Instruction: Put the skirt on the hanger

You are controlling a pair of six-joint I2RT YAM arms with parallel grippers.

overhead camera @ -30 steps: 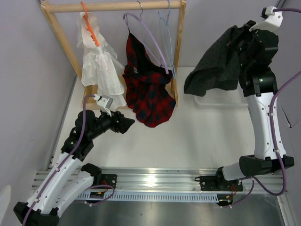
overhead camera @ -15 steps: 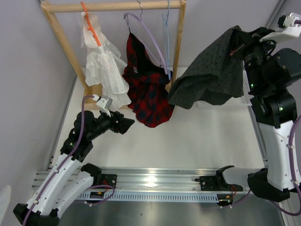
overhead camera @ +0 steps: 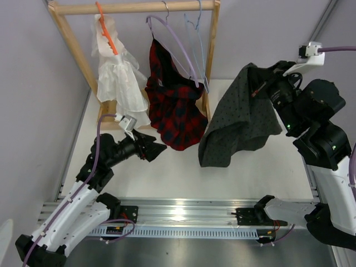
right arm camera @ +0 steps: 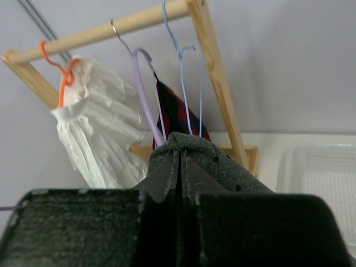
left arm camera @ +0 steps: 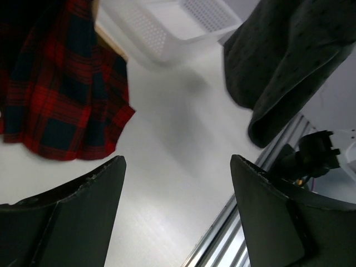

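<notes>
The skirt [overhead camera: 239, 122], dark grey with small dots, hangs in the air right of the rack, and my right gripper [overhead camera: 257, 89] is shut on its top edge. In the right wrist view the cloth [right arm camera: 222, 164] folds over the closed fingertips [right arm camera: 181, 153]. The hanger [overhead camera: 197, 50], thin light-blue wire, hangs bare at the right end of the rail and shows just beyond the skirt [right arm camera: 201, 89]. My left gripper [overhead camera: 158, 147] is open and empty, well above the table below the plaid garment; its view [left arm camera: 177, 158] has the skirt [left arm camera: 283, 67] at upper right.
A wooden rack [overhead camera: 133, 7] stands at the back. It carries a white dress [overhead camera: 117, 78] on an orange hanger [overhead camera: 105, 28] and a red plaid garment [overhead camera: 175, 105] on a lilac hanger [overhead camera: 178, 44]. A white tray [right arm camera: 317, 178] sits behind the skirt. A metal rail [overhead camera: 183, 211] runs along the near edge.
My right arm has swung the skirt down and left, closer to the rack, and the cloth now hangs longer. The left gripper has shifted slightly right and opened a little wider.
</notes>
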